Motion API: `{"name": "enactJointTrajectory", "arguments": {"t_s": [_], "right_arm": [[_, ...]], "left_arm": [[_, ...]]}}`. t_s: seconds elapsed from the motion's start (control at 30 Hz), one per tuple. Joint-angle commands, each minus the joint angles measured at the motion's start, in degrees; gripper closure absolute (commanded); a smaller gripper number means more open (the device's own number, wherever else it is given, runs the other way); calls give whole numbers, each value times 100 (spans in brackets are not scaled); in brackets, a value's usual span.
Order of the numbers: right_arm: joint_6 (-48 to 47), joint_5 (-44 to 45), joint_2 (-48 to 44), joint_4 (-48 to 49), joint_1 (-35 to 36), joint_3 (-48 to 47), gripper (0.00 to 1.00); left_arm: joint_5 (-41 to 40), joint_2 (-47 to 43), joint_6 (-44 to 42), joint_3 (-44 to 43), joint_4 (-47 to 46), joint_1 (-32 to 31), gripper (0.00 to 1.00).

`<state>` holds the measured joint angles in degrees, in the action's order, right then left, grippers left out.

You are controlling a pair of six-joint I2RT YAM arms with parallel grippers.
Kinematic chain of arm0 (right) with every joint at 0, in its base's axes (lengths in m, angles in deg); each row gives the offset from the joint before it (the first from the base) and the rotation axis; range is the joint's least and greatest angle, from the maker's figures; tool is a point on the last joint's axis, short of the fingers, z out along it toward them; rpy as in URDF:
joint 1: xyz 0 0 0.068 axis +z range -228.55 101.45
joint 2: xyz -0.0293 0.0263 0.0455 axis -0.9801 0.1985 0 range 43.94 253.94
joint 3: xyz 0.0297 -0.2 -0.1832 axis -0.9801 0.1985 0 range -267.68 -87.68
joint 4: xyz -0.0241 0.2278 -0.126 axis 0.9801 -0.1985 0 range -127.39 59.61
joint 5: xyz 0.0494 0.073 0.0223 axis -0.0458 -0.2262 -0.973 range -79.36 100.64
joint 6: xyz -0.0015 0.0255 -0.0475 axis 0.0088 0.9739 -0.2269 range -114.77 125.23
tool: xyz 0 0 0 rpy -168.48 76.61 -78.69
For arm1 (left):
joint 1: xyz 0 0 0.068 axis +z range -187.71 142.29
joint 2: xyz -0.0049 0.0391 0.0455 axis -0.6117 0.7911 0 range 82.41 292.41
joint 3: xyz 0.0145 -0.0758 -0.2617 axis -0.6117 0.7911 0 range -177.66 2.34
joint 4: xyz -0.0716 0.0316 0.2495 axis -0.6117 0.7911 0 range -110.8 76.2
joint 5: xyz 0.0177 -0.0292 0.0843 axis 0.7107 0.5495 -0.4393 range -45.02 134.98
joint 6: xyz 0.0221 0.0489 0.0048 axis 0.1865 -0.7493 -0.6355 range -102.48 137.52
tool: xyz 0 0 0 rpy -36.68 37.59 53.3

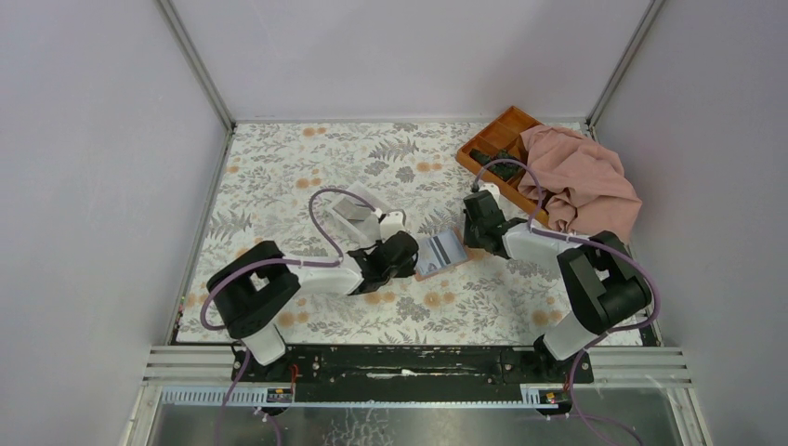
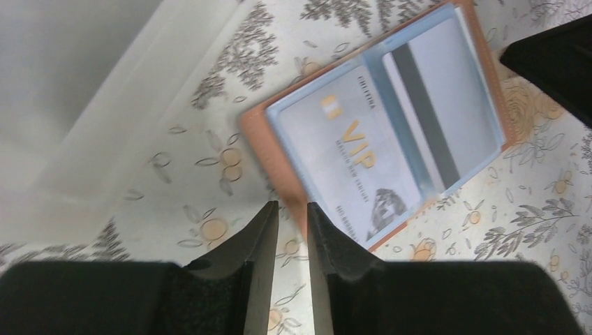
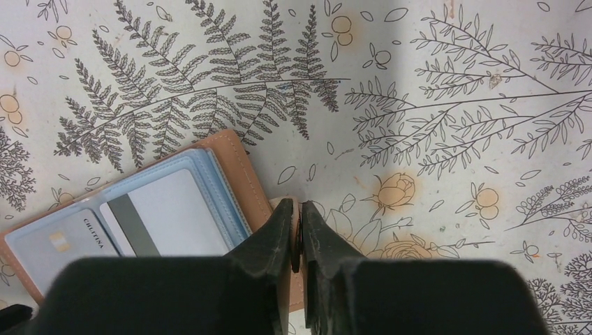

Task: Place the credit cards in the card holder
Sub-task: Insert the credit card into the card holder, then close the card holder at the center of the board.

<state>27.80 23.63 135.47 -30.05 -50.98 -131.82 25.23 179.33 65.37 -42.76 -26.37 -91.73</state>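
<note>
Operator: Where is the card holder (image 1: 439, 253) found from the top camera?

Observer: It is seen lying open on the floral tablecloth (image 1: 279, 167), between the left gripper (image 1: 412, 256) and the right gripper (image 1: 467, 240), with one just beside each of its ends. An orange tray (image 1: 497, 139) and a pink cloth (image 1: 585, 181) are seen well apart from it, at the far right.

Operator: And from the left wrist?

Observer: The fingers are set slightly apart, with tablecloth visible through the narrow gap. The holder's tan edge lies just past the tips; contact cannot be told. Two credit cards (image 2: 328, 167) are seen in its clear sleeves, the one marked VIP nearer the jaws, the other, magnetic stripe up, beyond.

Operator: From the right wrist?

Observer: The jaws are seen closed to a slit on the holder's tan edge. The sleeved cards lie left of the fingers.
</note>
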Motion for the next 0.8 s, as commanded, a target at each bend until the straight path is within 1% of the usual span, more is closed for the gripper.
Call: {"name": "enactJointTrajectory", "arguments": {"t_s": [0.0, 0.13, 0.27, 0.4, 0.57, 0.77], "right_arm": [[-52, 192, -280, -23, -17, -221, 90], [-47, 182, -470, -154, -17, -283, 93], [-27, 135, -595, -289, -17, -308, 94], [-24, 96, -706, -363, -21, -281, 95], [-24, -27, -809, -468, -18, -295, 96], [-26, -71, -883, -580, -20, -324, 97]], "left_arm": [[-494, -437, 188, 337, 141, -41, 70], [-610, -609, 303, 576, 75, -44, 69], [-501, -508, 344, 633, -43, -39, 69], [-356, -231, 164, 459, 8, -39, 72], [-178, 228, -109, 121, 170, -39, 81], [-102, 766, -219, -45, 168, -67, 82]]}}
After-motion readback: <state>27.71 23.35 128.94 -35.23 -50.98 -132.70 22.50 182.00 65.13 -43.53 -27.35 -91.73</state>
